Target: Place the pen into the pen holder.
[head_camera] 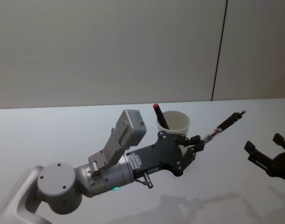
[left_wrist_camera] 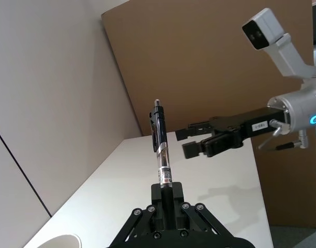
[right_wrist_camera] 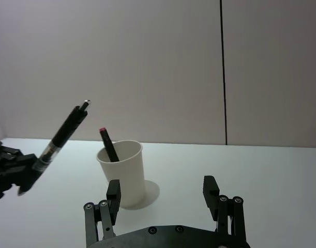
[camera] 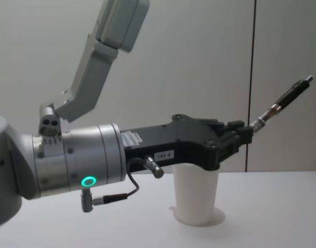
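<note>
As the left gripper (head_camera: 200, 141) clamps its tip, the pen (head_camera: 227, 122) juts outward.

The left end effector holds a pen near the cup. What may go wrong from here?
The left end effector grips the pen only at one end, so it may pivot or slip when turned downward.
The cup already holds a red-capped pen; the new pen may strike it or the rim and tip the cup.
The open right end effector sits beyond the pen's free end; a swing might hit it.
</note>
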Motion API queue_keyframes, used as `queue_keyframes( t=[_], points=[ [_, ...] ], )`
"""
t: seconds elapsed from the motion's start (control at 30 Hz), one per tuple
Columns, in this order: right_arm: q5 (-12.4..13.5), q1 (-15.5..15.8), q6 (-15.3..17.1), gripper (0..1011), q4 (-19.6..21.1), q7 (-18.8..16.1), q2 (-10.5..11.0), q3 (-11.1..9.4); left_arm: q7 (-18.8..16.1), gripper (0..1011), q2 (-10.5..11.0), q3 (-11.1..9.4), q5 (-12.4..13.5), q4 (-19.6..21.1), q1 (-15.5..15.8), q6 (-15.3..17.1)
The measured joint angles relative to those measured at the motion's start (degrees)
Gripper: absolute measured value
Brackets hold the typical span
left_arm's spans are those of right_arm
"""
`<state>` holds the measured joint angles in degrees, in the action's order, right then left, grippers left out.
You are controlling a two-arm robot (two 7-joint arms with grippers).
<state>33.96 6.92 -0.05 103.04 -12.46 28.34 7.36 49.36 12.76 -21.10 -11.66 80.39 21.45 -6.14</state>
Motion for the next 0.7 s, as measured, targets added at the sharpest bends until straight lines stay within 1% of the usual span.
queue_keyframes(
  t=[0.03, 0.1, 0.2, 0.33, 0.43, 0.47, 0.63, 0.67, 0.7],
  points=[
    [1.15, 0.58, -0.38, 1001, 0.28, -0.48, 0.19, -0.18, 0.0, 124, 0.0, 0.0, 0.0, 0.0, 0.0, 0.0],
    [2.26, 1.12, -0.77, 1001, 0.55, -0.99, 0.37, -0.36, 0.0, 124, 0.0, 0.0, 0.0, 0.0, 0.0, 0.0],
    [5.21, 2.67, -1.66, 1001, 1.37, -2.39, 0.9, -0.85, 0.0, 124, 0.0, 0.0, 0.0, 0.0, 0.0, 0.0],
    [7.31, 3.69, -2.11, 1001, 1.96, -3.44, 1.23, -1.13, 0.0, 124, 0.0, 0.0, 0.0, 0.0, 0.0, 0.0],
    [9.74, 4.64, -2.48, 1001, 2.57, -4.62, 1.4, -1.31, 0.0, 124, 0.0, 0.0, 0.0, 0.0, 0.0, 0.0],
    [10.18, 4.84, -2.52, 1001, 2.71, -4.82, 1.41, -1.33, 0.0, 124, 0.0, 0.01, 0.0, 0.0, 0.0, 0.0],
    [12.72, 5.53, -2.67, 1001, 3.29, -6.01, 1.19, -1.32, 0.0, 124, 0.0, 0.01, 0.0, 0.0, 0.0, 0.0],
    [13.55, 5.66, -2.68, 1001, 3.46, -6.36, 1.02, -1.25, 0.0, 124, 0.0, 0.01, 0.0, 0.0, 0.0, 0.0],
    [13.79, 5.7, -2.68, 1001, 3.52, -6.47, 0.92, -1.2, 0.0, 124, 0.0, 0.0, 0.0, 0.0, 0.0, 0.0]
  ],
)
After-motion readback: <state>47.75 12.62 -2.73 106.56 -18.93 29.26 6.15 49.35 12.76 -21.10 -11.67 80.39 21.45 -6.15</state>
